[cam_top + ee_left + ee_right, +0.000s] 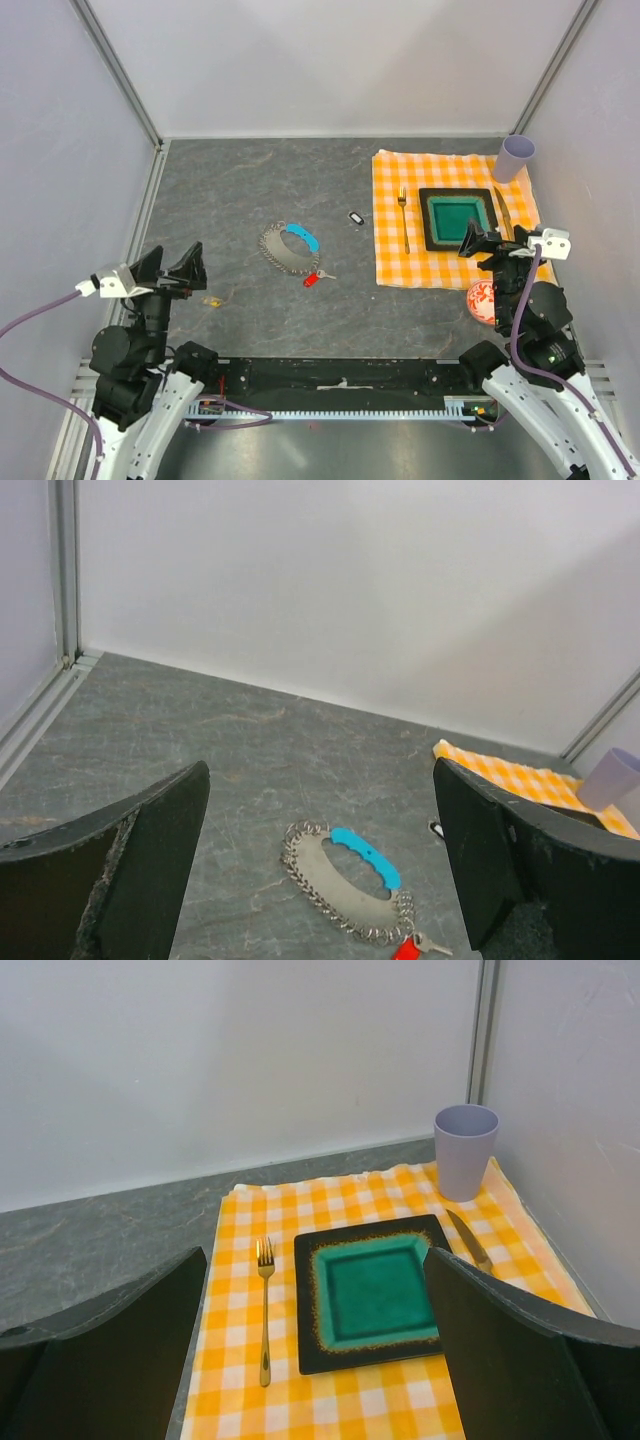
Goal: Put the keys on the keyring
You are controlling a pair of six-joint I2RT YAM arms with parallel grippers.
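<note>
- Left pincer [170, 268]: jaws wide apart, holding nothing, hanging over the near-left part of the grey surface [250, 180]
- Right pincer [487, 243]: jaws also wide apart and empty, above the near edge of the checked cloth [390, 200]
- Keyring [272, 250]: a broad grey crescent with a chain-like outer edge, lying flat near the middle of the surface, ahead and to the right of the left pincer and well apart from both pincers
- Blue piece [303, 238]: curved, sitting at the far-right side of the crescent
- Key [314, 279]: red head and silver blade, flat on the surface at the near-right end of the crescent; it is just beside the chain-like edge, but I cannot tell whether they touch
- Fob [355, 217]: small, black and white, between the keyring and the cloth; any marking on it is too small to read
- Yellow bit [211, 300]: tiny, on the surface just right of the left pincer
- Plate [428, 220]: square, green centre with a dark rim, on the orange-and-white cloth
- Fork [404, 218]: left of the plate, tines pointing away
- Knife [502, 212]: right of the plate
- Cup [517, 157]: pale lilac, upright at the far-right corner of the cloth, no writing visible on it
- Ball [481, 300]: red and white, off the cloth's near edge, partly hidden by the right arm
</note>
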